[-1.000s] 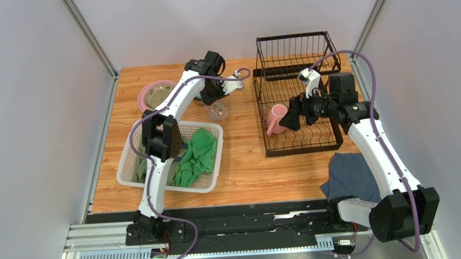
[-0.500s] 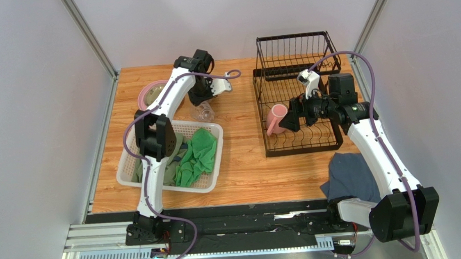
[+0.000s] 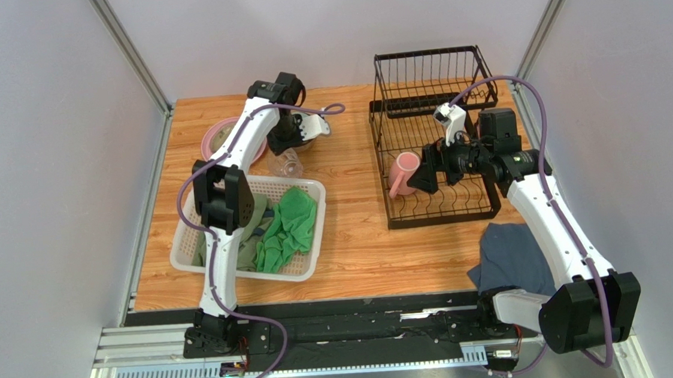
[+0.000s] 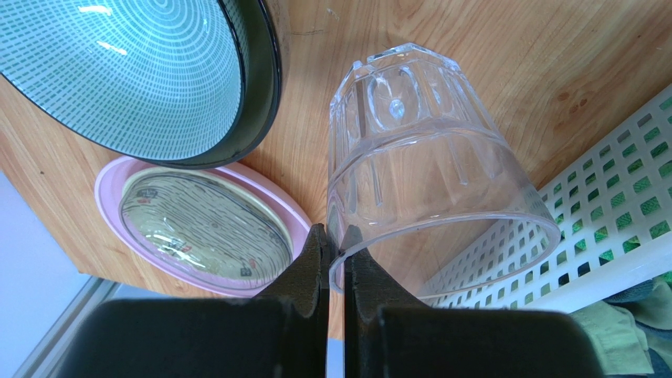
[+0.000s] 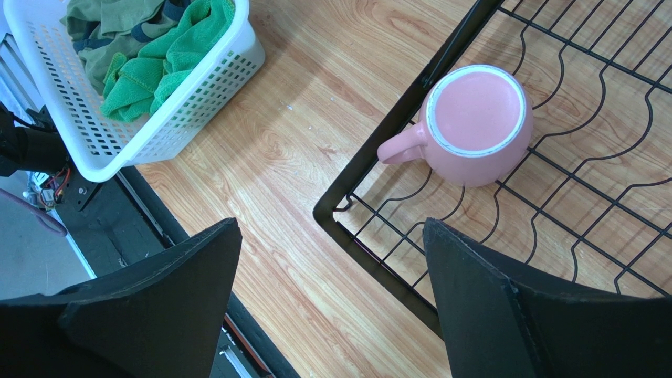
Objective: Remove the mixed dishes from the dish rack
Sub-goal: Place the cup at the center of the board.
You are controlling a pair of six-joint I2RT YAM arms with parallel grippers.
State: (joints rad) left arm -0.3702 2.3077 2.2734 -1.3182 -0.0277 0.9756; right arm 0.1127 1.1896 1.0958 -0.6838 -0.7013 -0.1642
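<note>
1 dish shows on the dish rack (image 3: 442, 220): the pink mug (image 5: 477, 122), upside down on the lower tray near its front-left corner, handle pointing toward the rack's edge; the slotted upper shelf looks bare. 2 steps seem to be in hand at once. The left gripper (image 4: 335, 244) has its jaws pinched tight on the rim of the clear glass cup (image 4: 426, 173), which hangs tilted, base away from the fingers, above the table between the teal bowl (image 4: 118, 71) and the white basket (image 4: 599, 236), with the large pink plate (image 4: 106, 197) and the cream plate (image 4: 205, 228) on it just beside; the next move there is likely to lower the cup onto bare wood and let go, gently, since thin clear walls could tip or roll. The right gripper (image 5: 330, 228) stands spread wide and holds nothing, poised near the mug; it would need to close in and straddle it.
</note>
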